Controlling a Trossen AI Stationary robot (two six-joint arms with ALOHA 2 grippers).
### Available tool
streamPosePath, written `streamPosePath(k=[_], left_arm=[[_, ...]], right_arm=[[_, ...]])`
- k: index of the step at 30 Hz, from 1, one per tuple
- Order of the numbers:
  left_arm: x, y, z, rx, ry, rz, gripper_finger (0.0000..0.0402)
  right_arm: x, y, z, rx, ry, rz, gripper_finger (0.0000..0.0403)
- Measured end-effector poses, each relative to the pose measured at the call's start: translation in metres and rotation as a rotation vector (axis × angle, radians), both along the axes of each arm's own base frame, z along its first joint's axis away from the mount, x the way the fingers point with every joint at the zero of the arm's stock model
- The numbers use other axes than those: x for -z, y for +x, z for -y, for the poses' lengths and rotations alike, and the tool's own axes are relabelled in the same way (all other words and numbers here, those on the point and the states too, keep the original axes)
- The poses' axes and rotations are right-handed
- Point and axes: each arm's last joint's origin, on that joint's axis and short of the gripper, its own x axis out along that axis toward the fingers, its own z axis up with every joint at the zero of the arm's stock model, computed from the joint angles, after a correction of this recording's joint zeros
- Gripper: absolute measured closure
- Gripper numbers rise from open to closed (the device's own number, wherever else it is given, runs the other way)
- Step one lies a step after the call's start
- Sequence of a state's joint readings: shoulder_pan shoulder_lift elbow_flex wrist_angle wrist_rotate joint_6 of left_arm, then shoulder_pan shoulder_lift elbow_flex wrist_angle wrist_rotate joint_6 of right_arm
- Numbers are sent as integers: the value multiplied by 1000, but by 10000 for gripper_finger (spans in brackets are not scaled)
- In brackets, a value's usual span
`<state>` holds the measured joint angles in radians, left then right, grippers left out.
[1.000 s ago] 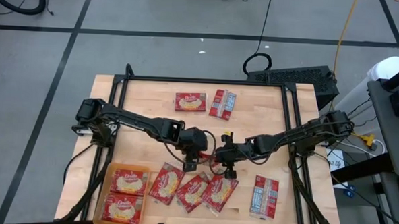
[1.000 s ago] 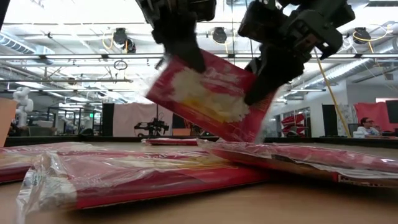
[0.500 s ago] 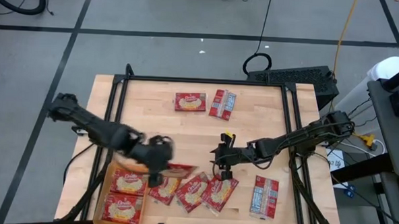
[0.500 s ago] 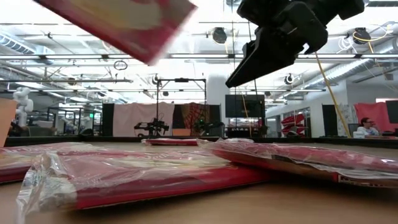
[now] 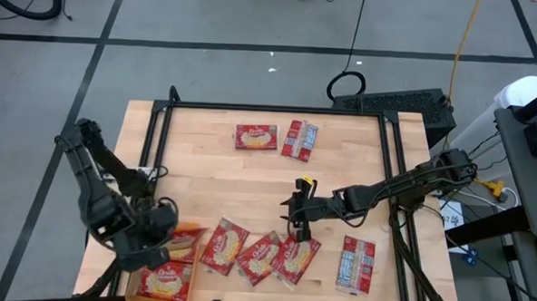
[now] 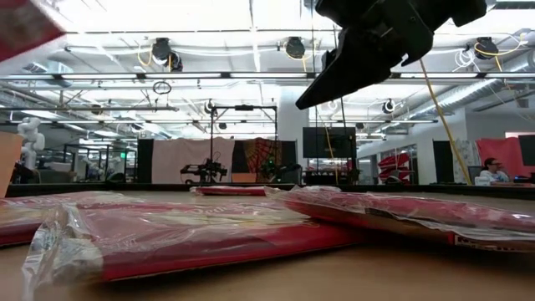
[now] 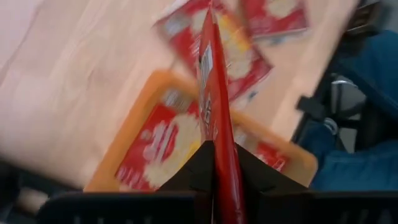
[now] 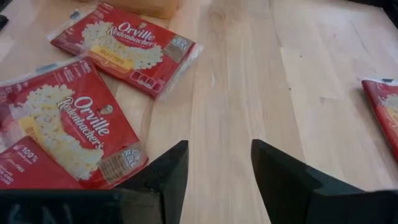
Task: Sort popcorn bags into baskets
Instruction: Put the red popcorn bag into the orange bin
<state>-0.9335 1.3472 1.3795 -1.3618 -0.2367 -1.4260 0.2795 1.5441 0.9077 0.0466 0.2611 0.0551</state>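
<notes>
Wooden table (image 5: pixel 213 180) with a black frame, seen whole from above; its near edge is cut off at the bottom of the high view.

Left arm folded over the table's near-left corner. Left gripper (image 5: pixel 162 237) sits above the far end of the orange basket (image 5: pixel 134 285) and hides that end from above. Its fingers (image 7: pixel 200 163) are pinched narrow on a red popcorn bag (image 7: pixel 214 112) held edge-on, so the bag's face cannot be read from the wrist view. Under it the basket shows two bags lying flat; only the near one (image 5: pixel 166 279) is clear from above. In the low view just a red corner (image 6: pixel 21 25) shows at the upper left.

Right arm reaches from the right side toward the table's middle. Right gripper (image 5: pixel 299 226) hangs above the bare wood just far of the loose bags, jaws spread with nothing between them; the wood shows through the gap in its wrist view.

Loose bags: three overlapping in a row near the front edge (image 5: pixel 258 255), their wrappers filling the low view's foreground, blurred. One striped-panel bag (image 5: pixel 356 262) alone at near right. Two more side by side at the far side: a red one (image 5: pixel 255 136) and one with striped panels (image 5: pixel 300 139).

Person at a desk (image 6: pixel 493 170), far right of the room, small.
</notes>
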Motion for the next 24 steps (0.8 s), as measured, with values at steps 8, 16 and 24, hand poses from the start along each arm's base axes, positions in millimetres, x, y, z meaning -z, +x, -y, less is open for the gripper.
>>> streamPosePath(k=[8,16,24], left_arm=[[29,-19,9,-212,-25,-87,383],[60,-20,17,-276,-97,-133,343],[83,-21,11,-262,-41,-164,334]], right_arm=[[-1,1,-2,-4,7,16,234],[-3,2,-2,-12,2,39,234],[-4,3,-2,-18,-3,51,234]])
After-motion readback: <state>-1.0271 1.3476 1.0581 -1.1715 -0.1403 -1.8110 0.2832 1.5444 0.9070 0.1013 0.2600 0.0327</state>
